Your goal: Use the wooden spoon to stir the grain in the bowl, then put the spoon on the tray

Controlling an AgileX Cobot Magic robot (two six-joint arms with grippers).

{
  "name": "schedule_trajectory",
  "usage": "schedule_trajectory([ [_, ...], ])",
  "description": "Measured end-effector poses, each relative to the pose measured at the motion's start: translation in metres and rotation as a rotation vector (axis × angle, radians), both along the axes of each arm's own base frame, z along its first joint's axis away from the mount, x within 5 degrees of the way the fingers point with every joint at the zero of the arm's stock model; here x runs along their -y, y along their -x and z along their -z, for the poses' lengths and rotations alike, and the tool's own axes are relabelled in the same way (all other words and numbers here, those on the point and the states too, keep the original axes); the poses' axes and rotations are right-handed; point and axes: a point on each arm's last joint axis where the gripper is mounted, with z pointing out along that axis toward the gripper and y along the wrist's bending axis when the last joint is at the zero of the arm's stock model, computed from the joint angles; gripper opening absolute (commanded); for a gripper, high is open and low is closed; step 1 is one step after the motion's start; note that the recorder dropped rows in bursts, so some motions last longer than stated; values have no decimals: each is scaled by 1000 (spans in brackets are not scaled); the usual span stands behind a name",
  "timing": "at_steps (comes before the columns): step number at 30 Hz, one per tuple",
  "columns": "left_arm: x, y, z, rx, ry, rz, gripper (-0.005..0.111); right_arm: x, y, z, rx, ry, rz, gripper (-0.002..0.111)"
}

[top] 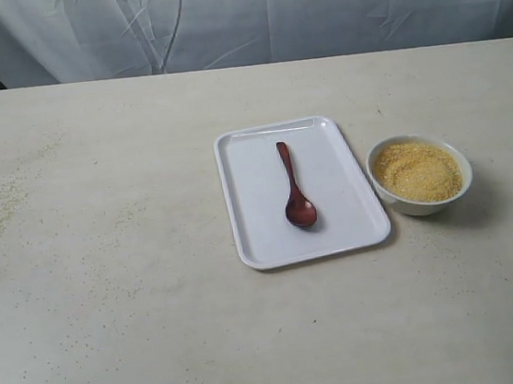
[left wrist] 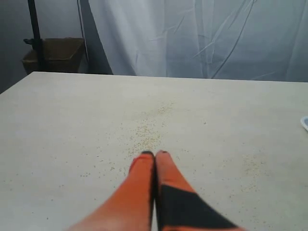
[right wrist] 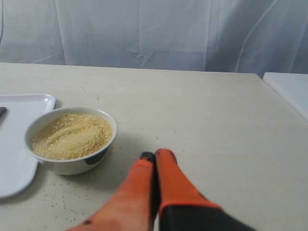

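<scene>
The dark reddish-brown wooden spoon [top: 294,188] lies on the white tray [top: 248,202] in the middle of the table, oval bowl toward the front edge. Just right of the tray stands the small white bowl [top: 422,198] filled with yellow grain [top: 416,172]. In the right wrist view the bowl [right wrist: 67,163] with its grain [right wrist: 71,134] sits beside a corner of the tray [right wrist: 19,168]; my right gripper [right wrist: 154,156] is shut and empty, apart from the bowl. My left gripper [left wrist: 154,155] is shut and empty over bare table. Neither gripper shows in the exterior view.
Loose grains are scattered on the beige table [top: 107,265], mostly at the left. A white curtain [top: 264,10] hangs behind. A brown box [left wrist: 60,53] stands off the table's far corner. A white surface [right wrist: 288,89] adjoins the table's right end.
</scene>
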Motion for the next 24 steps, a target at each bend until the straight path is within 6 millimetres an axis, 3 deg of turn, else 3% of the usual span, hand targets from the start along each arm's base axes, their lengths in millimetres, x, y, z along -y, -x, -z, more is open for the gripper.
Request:
schedule_trajectory([
  [24,1,0,0,-1,-23,10,0,0,0,0,0,0,0,2],
])
